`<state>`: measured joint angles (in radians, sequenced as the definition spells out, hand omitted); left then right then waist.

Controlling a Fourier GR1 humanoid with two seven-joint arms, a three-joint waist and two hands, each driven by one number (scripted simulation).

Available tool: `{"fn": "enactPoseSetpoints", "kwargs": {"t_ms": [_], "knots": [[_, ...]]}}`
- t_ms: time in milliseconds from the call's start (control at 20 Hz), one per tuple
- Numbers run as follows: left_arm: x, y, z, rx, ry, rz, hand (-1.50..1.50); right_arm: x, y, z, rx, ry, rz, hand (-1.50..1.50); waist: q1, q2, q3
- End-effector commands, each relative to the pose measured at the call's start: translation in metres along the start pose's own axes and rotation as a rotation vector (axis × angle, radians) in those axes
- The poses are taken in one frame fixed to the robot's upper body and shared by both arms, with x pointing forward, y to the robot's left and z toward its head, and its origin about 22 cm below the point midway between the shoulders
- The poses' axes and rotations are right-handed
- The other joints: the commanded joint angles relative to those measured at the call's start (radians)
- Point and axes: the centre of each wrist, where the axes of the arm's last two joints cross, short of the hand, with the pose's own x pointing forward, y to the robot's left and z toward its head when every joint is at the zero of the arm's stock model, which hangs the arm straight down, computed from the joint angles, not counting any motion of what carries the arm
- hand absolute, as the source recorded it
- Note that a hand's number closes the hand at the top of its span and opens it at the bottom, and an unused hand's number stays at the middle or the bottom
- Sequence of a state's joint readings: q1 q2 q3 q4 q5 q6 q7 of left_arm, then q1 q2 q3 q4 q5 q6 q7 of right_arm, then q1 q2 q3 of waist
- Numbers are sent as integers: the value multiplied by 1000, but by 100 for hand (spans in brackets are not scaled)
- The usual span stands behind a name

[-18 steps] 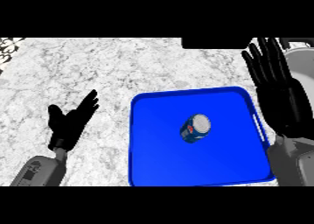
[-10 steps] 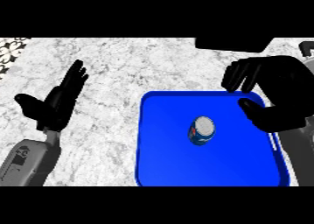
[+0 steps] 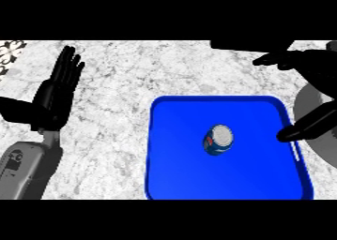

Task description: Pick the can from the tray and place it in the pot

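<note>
One pale surface (image 3: 129,70) across the whole view, white with grey marbled veins. At its far left corner, a small patch of black-and-white flower pattern (image 3: 4,54); not possible to tell what kind of thing. Along the far edge, right of the middle, a flat black shape (image 3: 243,44), also not possible to identify. Rest of the room out of view.

On the surface, right of the middle, a blue tray (image 3: 181,178) with rounded corners and a raised rim. Near the tray's middle, a little toward the right, the can (image 3: 218,139): blue with a red and white mark, standing upright on the tray floor, silver top turned up. Apart from every rim of the tray and apart from both hands.

Just beside the tray's right rim, a grey round pot (image 3: 329,152), only partly in view, cut by the right edge and partly hidden behind the right hand.

Right hand (image 3: 326,75) over the tray's far right corner and the pot, fingers (image 3: 278,59) a little bent and spread wide from the thumb (image 3: 306,127), holding nothing. Thumb tip over the tray's right rim, near the can but not touching it.

Left hand (image 3: 53,101) at the left, well apart from the tray, resting with fingers straight and pointing away, unclosed and holding nothing. Below it, the grey forearm (image 3: 22,171).
</note>
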<state>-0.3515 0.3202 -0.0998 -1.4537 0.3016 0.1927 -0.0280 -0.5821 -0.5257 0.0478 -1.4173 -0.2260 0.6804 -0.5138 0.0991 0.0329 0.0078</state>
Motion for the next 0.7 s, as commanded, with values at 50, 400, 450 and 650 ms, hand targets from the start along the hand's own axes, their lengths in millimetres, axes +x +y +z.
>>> {"fn": "enactPoseSetpoints", "kwargs": {"t_ms": [50, 400, 450, 650], "knots": [[-6, -7, 8, 18, -11, -6, 0, 8, -21, 7, 221, -55, 73, -150, -16, -5, -1], [2, 7, 0, 43, 9, -2, 0, 9, -11, -10, 490, 54, 288, -150, -28, -12, -5], [1, 11, 2, 50, -3, -5, 0, 6, -5, -15, 512, 25, 297, -150, -36, -16, -6], [5, -4, -6, 64, 9, 4, 0, -16, 3, -26, 580, 55, 355, -150, -49, -18, -6]]}}
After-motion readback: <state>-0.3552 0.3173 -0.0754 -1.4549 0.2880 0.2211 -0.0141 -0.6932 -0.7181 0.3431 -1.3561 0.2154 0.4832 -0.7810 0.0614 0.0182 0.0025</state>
